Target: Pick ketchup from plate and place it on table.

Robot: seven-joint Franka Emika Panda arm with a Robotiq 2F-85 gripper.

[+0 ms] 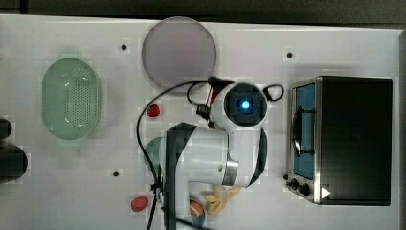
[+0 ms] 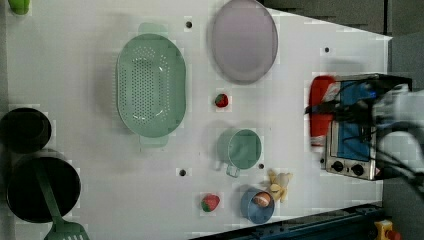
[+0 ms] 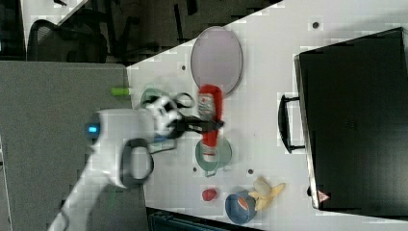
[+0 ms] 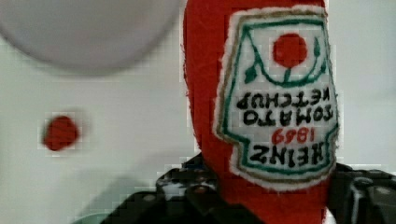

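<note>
My gripper (image 3: 210, 125) is shut on the ketchup (image 3: 210, 115), a soft red bottle with a white label, and holds it lengthwise above the table (image 1: 335, 48). In the wrist view the ketchup (image 4: 261, 93) sits between the black fingers (image 4: 187, 196), label facing the camera. In the top view only a red sliver of ketchup (image 1: 214, 96) shows beside my wrist, just off the rim of the pale lilac plate (image 1: 178, 51). The plate (image 2: 244, 40) is bare. In the left view the ketchup (image 2: 320, 107) hangs in front of the oven.
A green perforated basket (image 1: 72, 98) lies at the top view's left and a toaster oven (image 1: 349, 139) at the top view's right. A strawberry (image 1: 153, 110), a green cup (image 2: 242, 148), a blue bowl (image 2: 257, 205), a banana (image 2: 279, 184) and black pots (image 2: 40, 187) stand around.
</note>
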